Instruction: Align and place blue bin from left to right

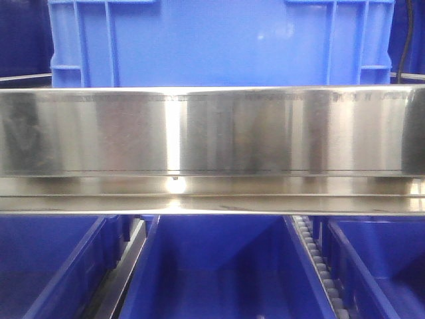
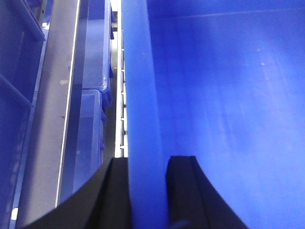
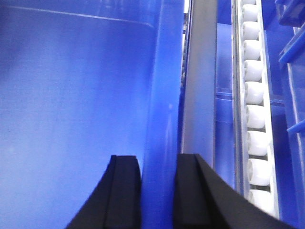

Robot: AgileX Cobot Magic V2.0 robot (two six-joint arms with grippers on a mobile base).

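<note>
Where the wrist views begin, at their lower edges, each end effector is clamped on a side wall of the blue bin (image 1: 219, 43). The left end effector (image 2: 147, 164) has one black finger (image 2: 116, 191) outside the wall and the other inside, both pressed against the bright-blue plastic with no gap showing. The right end effector (image 3: 157, 162) grips the opposite wall in the same way, with its fingers (image 3: 190, 191) narrow around the rim.

Past the left fingers, the smooth inner face of the bin (image 2: 228, 95) fills the right side of that view. Outside the wall, smaller deep-blue bins (image 2: 90, 124) lie lower down beside a grey rail (image 2: 57, 105). Past the right fingers, the bin's interior (image 3: 71, 95) takes up the left of the view. A metal strip runs just beside its wall, and next to that strip is a roller track (image 3: 255, 95) of white rollers.

In the front view, the nearest things are the open deep-blue bins (image 1: 219, 266) along the bottom, with the roller track (image 1: 312, 246) between the middle one and the right one. Above them a broad steel rail (image 1: 212, 129) crosses the whole frame. Behind and above it stands the ribbed blue bin, roughly centred, level and spanning most of the width. Its base is hidden by the rail, so what it rests on cannot be told. A black cable (image 1: 406, 40) hangs at its right edge.
</note>
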